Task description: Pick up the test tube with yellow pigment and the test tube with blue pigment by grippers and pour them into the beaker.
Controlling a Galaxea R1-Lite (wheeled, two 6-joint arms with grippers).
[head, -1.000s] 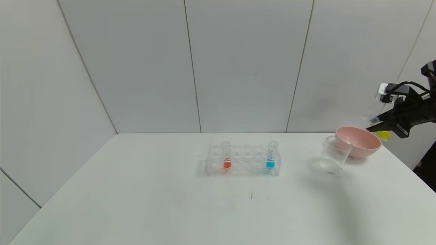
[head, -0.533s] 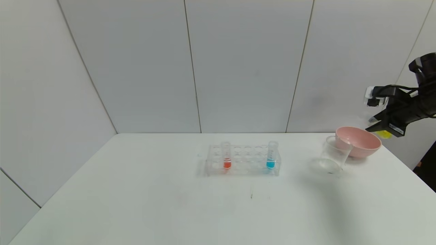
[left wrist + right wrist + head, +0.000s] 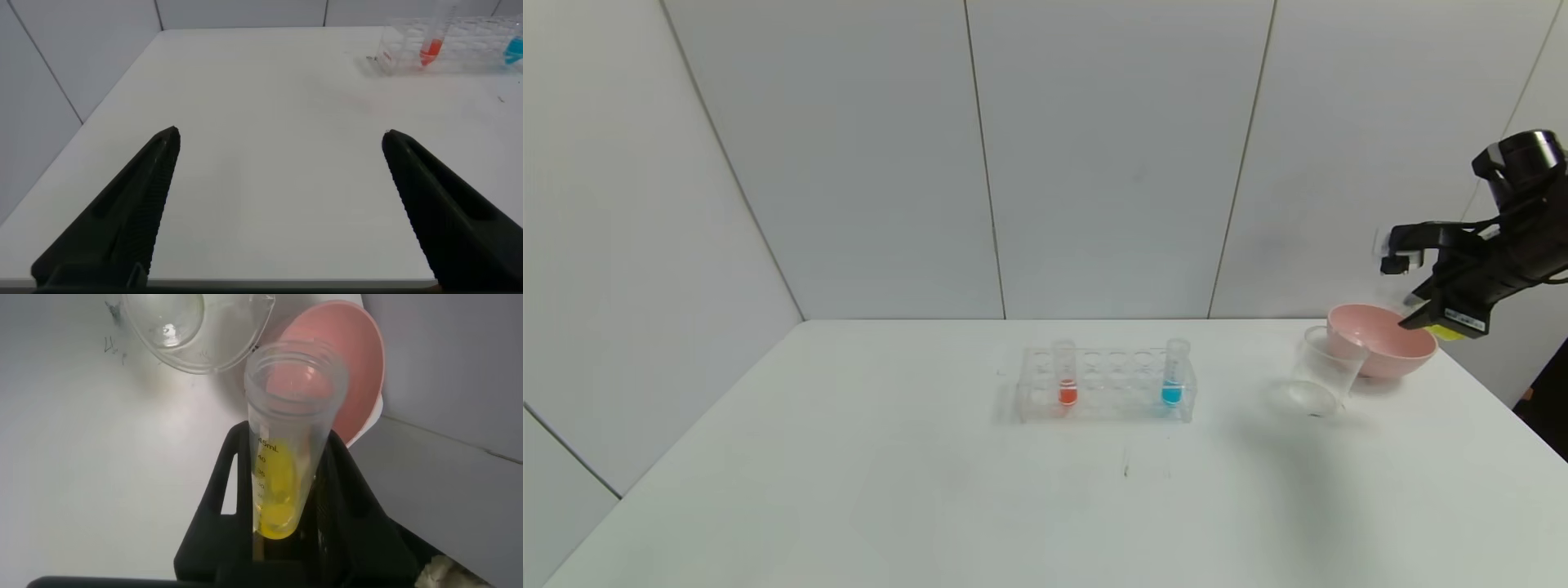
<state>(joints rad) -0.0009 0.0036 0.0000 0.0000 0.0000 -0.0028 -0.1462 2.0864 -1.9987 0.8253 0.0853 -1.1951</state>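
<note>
My right gripper (image 3: 1414, 317) hangs over the far rim of the pink bowl, shut on the test tube with yellow pigment (image 3: 1452, 332). In the right wrist view the tube (image 3: 282, 498) lies tilted between the black fingers (image 3: 225, 482), open mouth toward the beaker (image 3: 196, 331), yellow liquid pooled at its bottom. The clear beaker (image 3: 1323, 371) stands on the table just left of the bowl. The test tube with blue pigment (image 3: 1172, 376) stands upright at the right end of the rack. My left gripper (image 3: 279, 137) is open over bare table at the left, holding nothing.
A clear tube rack (image 3: 1107, 385) at the table's middle also holds a tube with red-orange liquid (image 3: 1067, 376). The pink bowl (image 3: 1380, 339) sits by the back right corner, touching the beaker. The table's right edge (image 3: 1515, 416) is close to the bowl.
My right arm has swung a little left and its wrist has turned, the white module moving left and down, with the yellow tube still gripped. Rack, beaker and bowl have not moved.
</note>
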